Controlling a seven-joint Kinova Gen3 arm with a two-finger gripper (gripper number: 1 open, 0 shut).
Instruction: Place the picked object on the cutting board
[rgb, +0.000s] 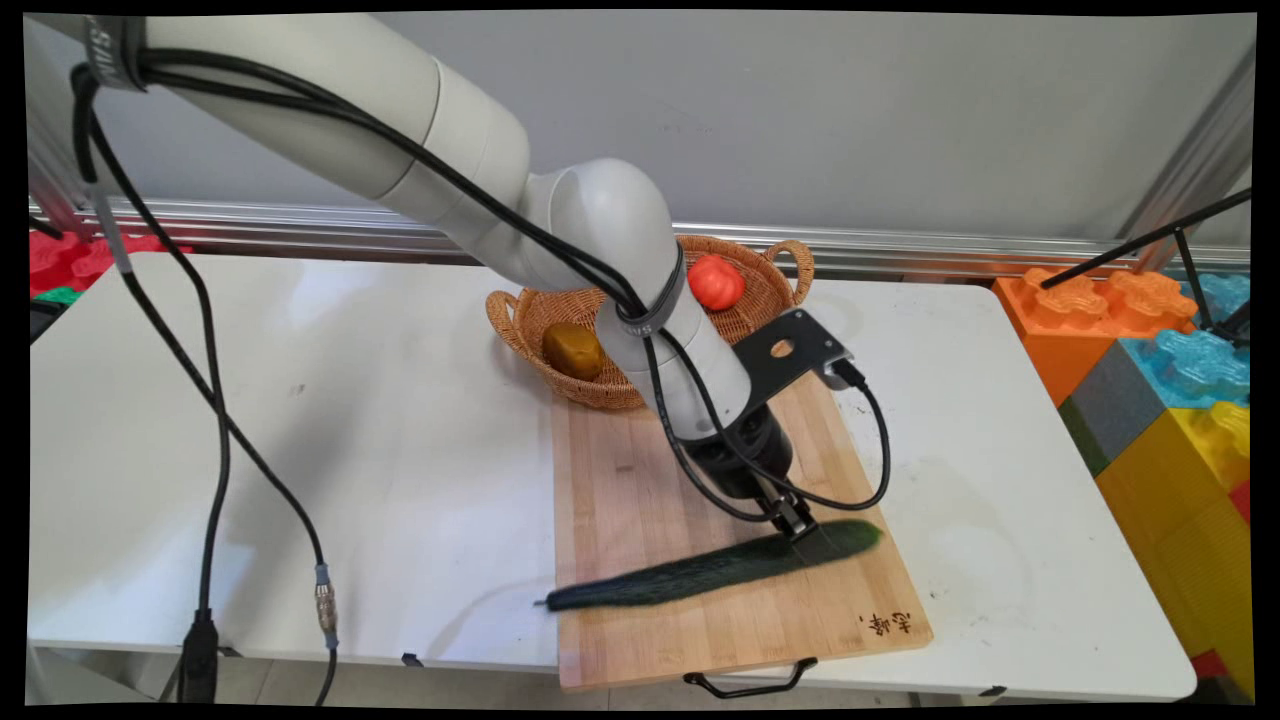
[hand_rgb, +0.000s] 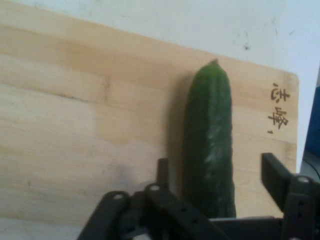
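A long dark green cucumber (rgb: 700, 575) lies across the near part of a wooden cutting board (rgb: 630, 480). My gripper (rgb: 797, 525) is down on the cucumber's right end. In the hand view the cucumber (hand_rgb: 210, 140) runs up between the two fingers, and my gripper (hand_rgb: 217, 175) is open around it. The left finger (hand_rgb: 162, 172) is close beside the cucumber. A gap shows between the cucumber and the right finger (hand_rgb: 275, 175). The board (hand_rgb: 75, 125) shows pale wood with printed characters near its corner.
A wicker basket (rgb: 765, 300) behind the board holds a red tomato-like thing (rgb: 715, 282) and a brown potato-like thing (rgb: 572, 350). Big coloured toy blocks (rgb: 1160, 370) stand at the table's right end. Black cables (rgb: 215, 450) hang at the left. The board's black handle (rgb: 750, 683) overhangs the front edge.
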